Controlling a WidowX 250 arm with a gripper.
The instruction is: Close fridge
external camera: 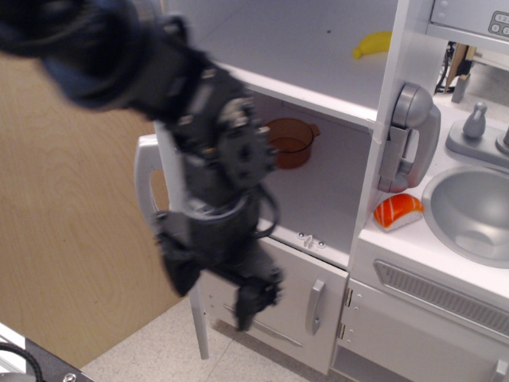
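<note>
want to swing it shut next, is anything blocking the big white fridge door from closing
Nothing on the shelves juts past the front edge: the orange pot and yellow banana sit well inside. Only the black gripper and its arm hang by the big white fridge door.

A toy kitchen: white fridge [318, 119], sink [469, 215], plywood wall [71, 239].

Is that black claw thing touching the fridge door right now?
Cannot tell. In the only view, the blurred tool overlaps the fridge door, hiding any contact or gap.
</note>
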